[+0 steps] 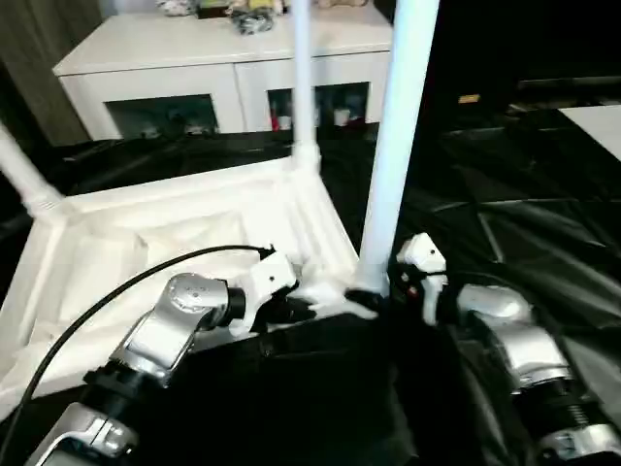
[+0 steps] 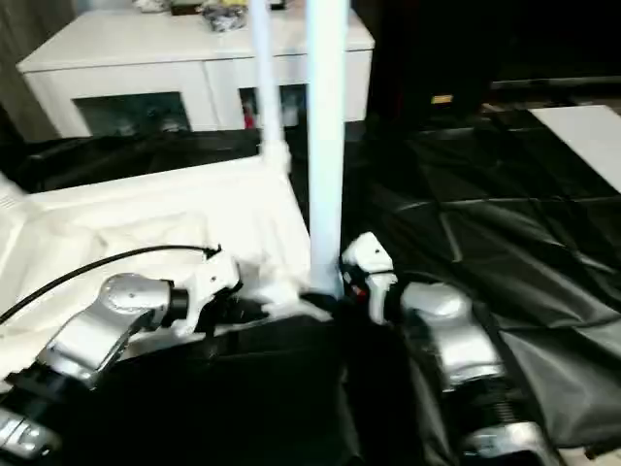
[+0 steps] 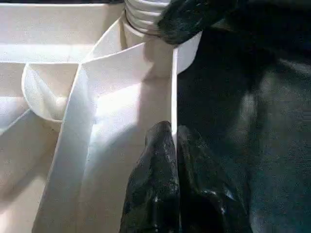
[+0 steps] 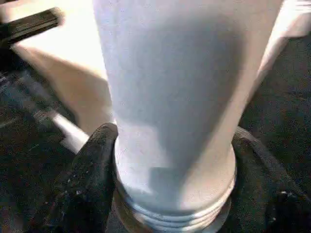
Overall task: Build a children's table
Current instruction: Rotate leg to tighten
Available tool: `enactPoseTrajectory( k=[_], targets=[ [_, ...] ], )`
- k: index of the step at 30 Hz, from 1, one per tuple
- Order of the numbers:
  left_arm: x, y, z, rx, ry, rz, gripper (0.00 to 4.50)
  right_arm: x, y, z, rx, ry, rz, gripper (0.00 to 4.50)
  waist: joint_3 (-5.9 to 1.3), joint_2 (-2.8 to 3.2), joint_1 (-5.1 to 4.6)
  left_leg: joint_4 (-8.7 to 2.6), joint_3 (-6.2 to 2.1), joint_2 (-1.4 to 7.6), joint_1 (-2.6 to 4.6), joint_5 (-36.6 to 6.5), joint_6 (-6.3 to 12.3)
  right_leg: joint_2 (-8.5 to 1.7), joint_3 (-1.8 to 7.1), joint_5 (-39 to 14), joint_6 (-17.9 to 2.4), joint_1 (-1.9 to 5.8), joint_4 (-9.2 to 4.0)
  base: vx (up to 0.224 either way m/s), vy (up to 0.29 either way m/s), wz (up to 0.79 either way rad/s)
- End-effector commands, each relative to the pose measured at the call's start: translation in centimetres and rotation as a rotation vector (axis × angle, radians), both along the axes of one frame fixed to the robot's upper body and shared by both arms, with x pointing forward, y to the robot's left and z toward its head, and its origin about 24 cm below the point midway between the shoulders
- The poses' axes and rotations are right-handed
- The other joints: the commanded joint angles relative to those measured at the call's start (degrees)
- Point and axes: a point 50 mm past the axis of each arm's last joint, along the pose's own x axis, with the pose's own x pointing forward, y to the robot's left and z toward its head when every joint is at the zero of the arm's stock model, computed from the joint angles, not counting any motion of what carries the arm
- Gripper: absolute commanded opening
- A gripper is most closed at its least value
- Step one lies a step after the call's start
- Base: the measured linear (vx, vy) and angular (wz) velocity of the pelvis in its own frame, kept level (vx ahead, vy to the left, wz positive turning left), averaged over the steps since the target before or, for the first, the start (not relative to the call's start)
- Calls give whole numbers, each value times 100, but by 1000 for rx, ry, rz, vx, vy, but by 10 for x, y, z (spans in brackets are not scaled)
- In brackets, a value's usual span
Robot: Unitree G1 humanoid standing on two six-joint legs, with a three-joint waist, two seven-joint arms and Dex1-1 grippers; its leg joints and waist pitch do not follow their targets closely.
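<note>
Both forearms are rounded silver shells over black joints. A thin black cable [image 1: 107, 296] arcs back from the left end effector [image 1: 325, 303], behind its white wrist housing. The right end effector [image 4: 167, 184] has glossy black rubbery fingers [image 4: 85, 187]; a red spot marks its white housing.

Table top [image 1: 146, 252] lies inverted before the cabinet [image 1: 194, 58]

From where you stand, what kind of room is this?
Probably a lived-in room at home, used as a workspace: a white cabinet with glass doors, toys on top, and a black sheet spread under the upturned children's table.
</note>
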Motion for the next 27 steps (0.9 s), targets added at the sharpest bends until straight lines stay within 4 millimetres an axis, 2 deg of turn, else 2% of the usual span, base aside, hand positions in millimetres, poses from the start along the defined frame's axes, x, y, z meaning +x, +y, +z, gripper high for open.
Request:
enactPoseTrajectory(
  k=[1, 3, 5, 8, 9, 10, 13, 14, 15, 16, 20, 22, 24, 27],
  targets=[
    [11, -1, -3, 31, -16, 116, 0, 7, 8, -8, -3, 14, -164, 273, -324, -42, -41, -527, -134, 270, 107, -1428, 60, -303, 236, -1556, -1249, 206, -463, 0, 0, 0],
    [16, -5, -3, 27, -23, 158, 0, 11, 11, -11, -8, 17, -249, 273, -327, -58, -67, -541, -153, 270, 105, -1555, -15, -316, 234, -1724, -1178, 227, -475, 0, 0, 0],
    [22, -12, -3, 26, -28, 209, 0, 15, 15, -15, -30, 13, -367, 273, -324, -51, -77, -546, -160, 265, 115, -1679, -56, -313, 231, -1850, -1113, 217, -498, 0, 0, 0],
    [28, -23, -3, 16, -28, 264, 0, 20, 25, -17, -45, 9, -448, 273, -330, -49, -80, -551, -162, 265, 121, -1672, -91, -317, 237, -1781, -1088, 212, -498, 0, 0, 0],
    [30, -29, -2, 9, -24, 273, 0, 21, 33, -17, -52, 6, -447, 273, -332, -32, -79, -546, -156, 256, 127, -1667, -88, -316, 238, -1760, -1091, 202, -505, 0, 0, 0],
    [31, -33, -2, 6, -21, 277, 0, 22, 40, -17, -62, -3, -442, 273, -331, -43, -82, -543, -149, 251, 126, -1668, -87, -310, 236, -1742, -1101, 194, -508, 0, 0, 0],
    [31, -39, -4, 9, -13, 267, 0, 20, 60, -11, 14, -25, -345, 273, -343, -48, -73, -539, -156, 257, 91, -1569, 22, -324, 237, -1523, -1125, 236, -491, 0, 0, 0],
    [31, -40, -4, 5, -15, 259, 0, 20, 60, -9, 29, -30, -334, 273, -343, -48, -71, -540, -155, 260, 88, -1541, 45, -321, 236, -1465, -1135, 238, -486, 0, 0, 0],
    [30, -40, -3, -1, -14, 249, 0, 19, 61, -7, 49, -33, -321, 328, -351, -47, -65, -534, -152, 265, 89, -1477, 89, -320, 236, -1340, -1165, 240, -473, 0, 0, 0],
    [30, -40, -3, -3, -13, 247, 0, 19, 61, -7, 58, -30, -315, 342, -351, -48, -64, -533, -150, 266, 86, -1446, 109, -319, 235, -1288, -1184, 242, -469, 0, 0, 0],
    [25, -35, 0, -20, -15, 173, 0, 19, 54, -2, 61, -52, -272, 377, -330, -63, -86, -554, -167, 270, 49, -1553, 162, -336, 227, -1525, -1163, 271, -477, 0, 0, 0],
    [20, -30, 1, -25, -10, 113, 0, 17, 45, 0, 45, -64, -221, 391, -338, -58, -87, -552, -172, 277, 66, -1561, 150, -337, 227, -1544, -1149, 261, -480, 0, 0, 0],
    [12, -23, 3, -28, -34, 15, 0, 12, 33, 2, 14, -79, -119, 391, -339, -66, -105, -546, -175, 282, 47, -1505, 219, -329, 228, -1383, -1185, 275, -468, 0, 0, 0],
    [0, -13, 4, -44, -14, -93, 0, 3, 17, 4, -42, -106, 10, 391, -365, -49, -104, -511, -146, 295, 62, -1243, 357, -318, 236, -796, -1383, 273, -405, 0, 0, 0]
  ],
)
